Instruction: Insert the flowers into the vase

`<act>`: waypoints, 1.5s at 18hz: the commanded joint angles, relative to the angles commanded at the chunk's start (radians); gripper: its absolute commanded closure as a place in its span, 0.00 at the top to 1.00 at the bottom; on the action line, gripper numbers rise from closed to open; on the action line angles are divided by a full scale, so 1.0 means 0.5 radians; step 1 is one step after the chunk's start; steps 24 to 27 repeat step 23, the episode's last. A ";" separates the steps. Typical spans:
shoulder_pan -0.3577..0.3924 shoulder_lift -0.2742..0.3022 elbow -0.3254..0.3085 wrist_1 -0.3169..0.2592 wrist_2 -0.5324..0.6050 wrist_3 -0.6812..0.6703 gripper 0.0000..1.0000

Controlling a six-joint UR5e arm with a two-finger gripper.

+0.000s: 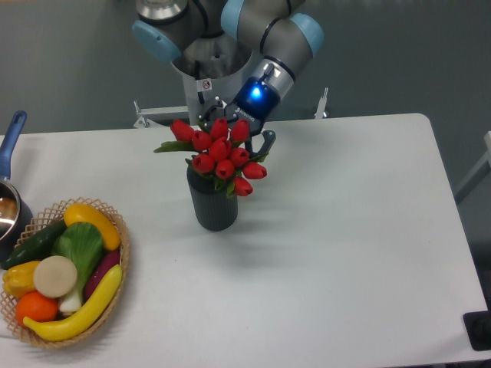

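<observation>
Red tulips (221, 156) are seen seated in the dark ribbed vase (214, 205), stems hidden inside. Gripper (244, 132) is partly masked behind the blooms above the vase; jaws are open.

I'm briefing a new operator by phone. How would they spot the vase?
Start at the white table and look near its back edge, under the robot's tool. The vase is the dark grey ribbed cylinder topped by red flowers, unlike the woven basket at front left.
</observation>
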 joint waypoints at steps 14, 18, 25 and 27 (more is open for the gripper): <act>0.325 0.190 0.313 -0.003 0.981 0.031 1.00; 0.316 -0.036 0.579 -0.034 1.515 0.058 1.00; 0.240 -0.294 0.895 -0.147 1.957 0.061 1.00; 0.240 -0.294 0.895 -0.147 1.957 0.061 1.00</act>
